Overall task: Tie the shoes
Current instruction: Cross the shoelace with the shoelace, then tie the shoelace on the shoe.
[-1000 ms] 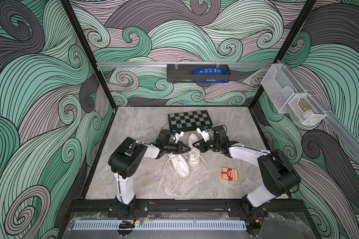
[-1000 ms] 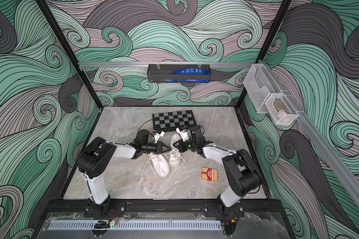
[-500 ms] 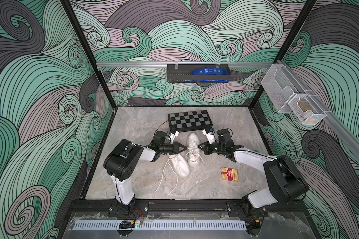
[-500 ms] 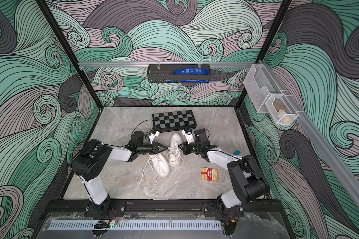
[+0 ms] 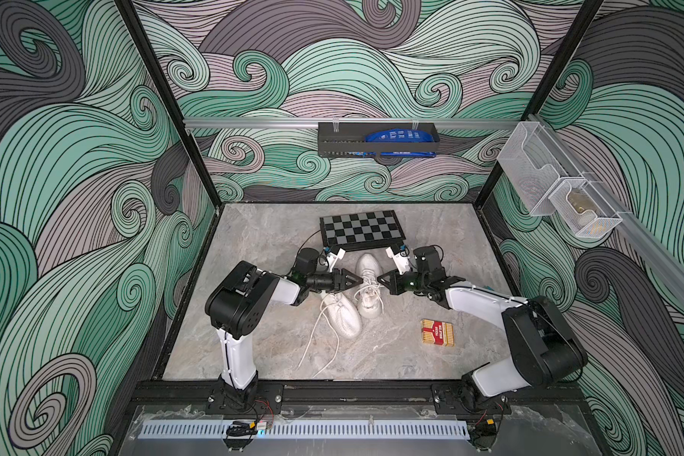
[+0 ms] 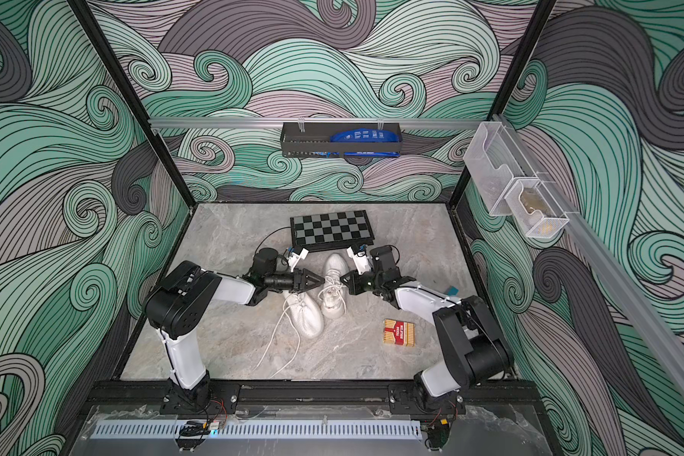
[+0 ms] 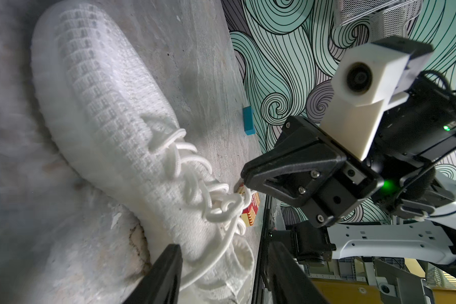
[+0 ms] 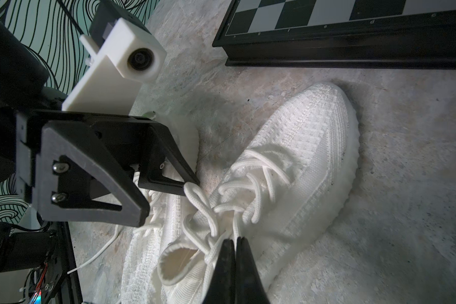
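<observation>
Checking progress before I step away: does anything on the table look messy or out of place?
Yes. The nearer shoe is untied: its laces trail loose across the table toward the front edge, while the farther shoe wears a bow. A small teal block also lies stray by the side wall.

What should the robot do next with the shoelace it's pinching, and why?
Probably open the right hand and let its loop go. The bow on the sneaker nearest the chessboard looks formed, and the left hand stands open beside the other loop. The laces of the other sneaker lie loose, so that one likely comes next.
</observation>
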Tool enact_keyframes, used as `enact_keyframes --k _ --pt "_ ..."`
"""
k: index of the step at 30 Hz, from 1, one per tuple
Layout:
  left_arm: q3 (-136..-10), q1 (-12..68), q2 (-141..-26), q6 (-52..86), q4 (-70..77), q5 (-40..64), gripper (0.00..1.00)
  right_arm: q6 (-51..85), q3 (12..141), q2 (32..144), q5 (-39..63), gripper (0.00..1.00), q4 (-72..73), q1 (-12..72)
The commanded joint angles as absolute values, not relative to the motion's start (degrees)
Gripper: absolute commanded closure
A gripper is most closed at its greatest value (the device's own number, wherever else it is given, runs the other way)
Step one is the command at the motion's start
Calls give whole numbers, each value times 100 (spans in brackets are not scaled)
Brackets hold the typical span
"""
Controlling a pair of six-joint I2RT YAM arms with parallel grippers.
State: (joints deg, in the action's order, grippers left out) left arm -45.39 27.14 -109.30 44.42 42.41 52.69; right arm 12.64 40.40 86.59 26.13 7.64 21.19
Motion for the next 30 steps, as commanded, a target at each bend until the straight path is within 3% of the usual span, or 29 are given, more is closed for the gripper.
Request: enact_keyframes --k 1,11,13,16,18,30 --pt "-4869 2778 -11126 4278 4175 5273 48 1292 4105 8720 2749 100 822 2099" --pt "-5385 2884 -11360 3702 3366 5042 55 1288 4108 8782 2823 100 818 2101" --pt "-5409 2885 -11365 3660 3323 5017 63 1287 4107 8775 2824 100 820 2096" --pt "-5358 2884 -11296 3681 3365 4926 88 1301 4076 8717 2715 100 817 2096" --pt "-5193 2836 -11108 3694 3418 4722 99 1323 4021 8613 2552 100 819 2094" --pt "-4134 2139 -10331 3956 3339 4073 100 1706 3449 8382 2122 100 805 1570"
